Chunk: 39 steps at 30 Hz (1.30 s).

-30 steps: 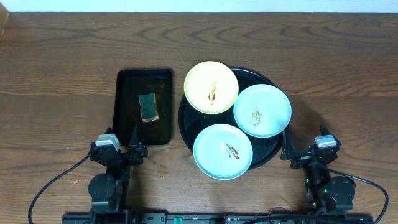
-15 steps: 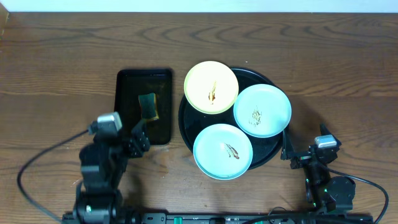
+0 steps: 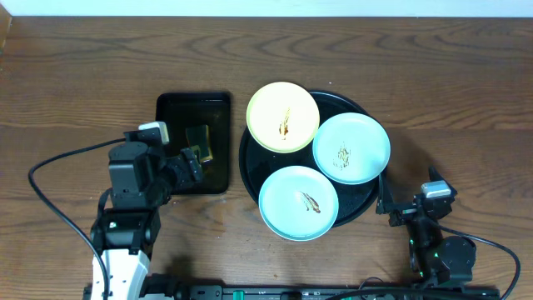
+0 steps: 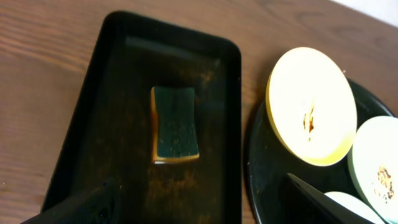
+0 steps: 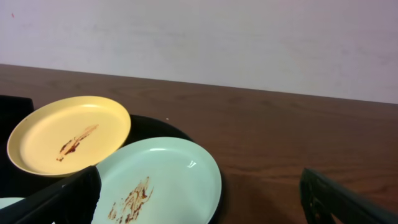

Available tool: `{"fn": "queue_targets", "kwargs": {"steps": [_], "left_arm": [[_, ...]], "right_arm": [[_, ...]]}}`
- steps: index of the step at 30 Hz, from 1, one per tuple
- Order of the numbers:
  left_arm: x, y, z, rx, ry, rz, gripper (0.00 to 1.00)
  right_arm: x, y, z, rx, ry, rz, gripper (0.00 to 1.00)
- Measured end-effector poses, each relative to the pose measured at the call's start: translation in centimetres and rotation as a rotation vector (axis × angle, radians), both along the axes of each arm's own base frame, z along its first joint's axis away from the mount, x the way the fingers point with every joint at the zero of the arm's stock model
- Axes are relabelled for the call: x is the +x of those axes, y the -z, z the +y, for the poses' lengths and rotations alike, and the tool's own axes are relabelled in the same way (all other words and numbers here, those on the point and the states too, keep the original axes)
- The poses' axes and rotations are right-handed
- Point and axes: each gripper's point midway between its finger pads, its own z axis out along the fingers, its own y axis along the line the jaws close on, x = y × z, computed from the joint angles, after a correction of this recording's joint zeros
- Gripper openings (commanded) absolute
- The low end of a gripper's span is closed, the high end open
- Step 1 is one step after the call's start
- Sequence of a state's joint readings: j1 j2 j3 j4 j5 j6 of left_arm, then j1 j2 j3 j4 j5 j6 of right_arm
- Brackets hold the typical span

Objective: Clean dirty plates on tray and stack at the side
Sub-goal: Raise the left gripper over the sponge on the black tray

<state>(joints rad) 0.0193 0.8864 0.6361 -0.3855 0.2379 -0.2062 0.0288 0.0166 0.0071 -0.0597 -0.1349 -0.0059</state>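
Note:
Three smeared plates lie on the round black tray: a pale yellow plate at the back left, an aqua plate at the right and another aqua plate at the front. My left gripper is open and empty over the near part of the rectangular tray, just short of the sponge. In the left wrist view the gripper faces the sponge, with the yellow plate to the right. My right gripper is open and empty, raised beside the round tray's right rim; its view shows the right aqua plate and the yellow plate.
A small rectangular black tray lies left of the round tray and holds a green and yellow sponge. Bare wooden table surrounds both trays. Cables trail from both arm bases at the table's front edge.
My left arm has moved forward over the rectangular tray toward the sponge. The right arm and the plates have not moved.

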Motion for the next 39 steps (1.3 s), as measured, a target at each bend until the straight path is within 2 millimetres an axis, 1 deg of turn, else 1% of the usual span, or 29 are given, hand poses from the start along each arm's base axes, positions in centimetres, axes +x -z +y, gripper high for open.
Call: {"fn": "queue_targets", "kwargs": {"steps": [19, 27, 39], "left_arm": [[0.2, 2.9, 0.0, -0.002, 0.0, 0.109, 0.81], [0.2, 3.4, 0.0, -0.002, 0.0, 0.127, 0.81], [0.2, 3.4, 0.0, -0.002, 0.0, 0.127, 0.81]], "right_arm": [[0.0, 0.0, 0.0, 0.0, 0.0, 0.0, 0.99], [0.0, 0.0, 0.0, 0.0, 0.0, 0.0, 0.99], [0.0, 0.0, 0.0, 0.0, 0.0, 0.0, 0.99]]}}
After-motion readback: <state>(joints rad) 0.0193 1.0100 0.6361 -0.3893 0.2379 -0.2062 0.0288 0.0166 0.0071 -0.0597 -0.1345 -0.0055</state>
